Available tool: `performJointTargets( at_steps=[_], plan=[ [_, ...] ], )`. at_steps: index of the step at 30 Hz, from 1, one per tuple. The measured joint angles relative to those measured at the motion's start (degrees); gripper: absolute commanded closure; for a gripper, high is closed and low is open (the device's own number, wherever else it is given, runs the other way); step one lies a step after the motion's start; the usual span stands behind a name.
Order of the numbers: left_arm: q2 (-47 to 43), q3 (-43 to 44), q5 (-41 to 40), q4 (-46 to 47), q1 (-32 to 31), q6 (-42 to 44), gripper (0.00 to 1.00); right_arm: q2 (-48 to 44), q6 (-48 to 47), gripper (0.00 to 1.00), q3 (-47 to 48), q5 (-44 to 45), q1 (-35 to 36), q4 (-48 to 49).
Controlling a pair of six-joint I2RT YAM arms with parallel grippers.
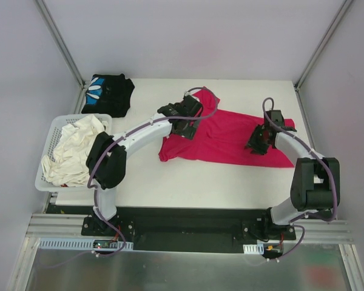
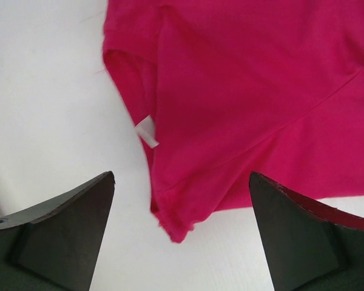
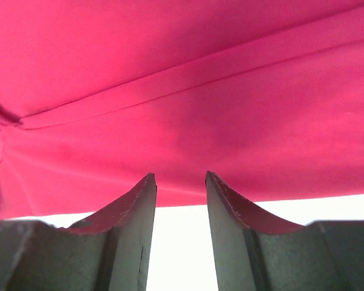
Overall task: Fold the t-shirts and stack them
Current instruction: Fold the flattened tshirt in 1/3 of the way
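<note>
Bright red and flat, the red t-shirt (image 1: 230, 136) lies in the middle of the desk (image 1: 188, 176). The black t-shirt (image 1: 109, 94) sits far left. The left claw (image 2: 182, 176) is spread wide over the red one's left edge. The right claw (image 3: 181, 176) is half spread over its right side. Both are empty. Folding seems to be just starting: next, pinch the edges.

You have bare white tabletop (image 1: 188, 177) across the lower middle of the frame, below the spread magenta-red cloth t-shirt (image 1: 230, 136), and another free strip above it. At the left edge, the white plastic lattice basket (image 1: 48, 142), heaped with pale cloth, blocks passage. The folded black t-shirt with blue-and-white print (image 1: 109, 94) fills the upper left corner. The left arm's white link (image 1: 142, 132) spans from basket to shirt.
</note>
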Motion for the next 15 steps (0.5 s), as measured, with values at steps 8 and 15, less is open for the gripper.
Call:
performJointTargets(
  at_steps=[8,15],
  plan=[
    [11.67,11.96,6.73,0.63,-2.25,-0.72,0.09,3.56,0.11,0.59,4.17,-0.15,8.37,-0.50],
    [14.25,13.66,12.63,0.37,-3.74,-0.59,0.09,6.67,0.76,0.59,4.44,0.13,8.74,-0.50]
  ],
)
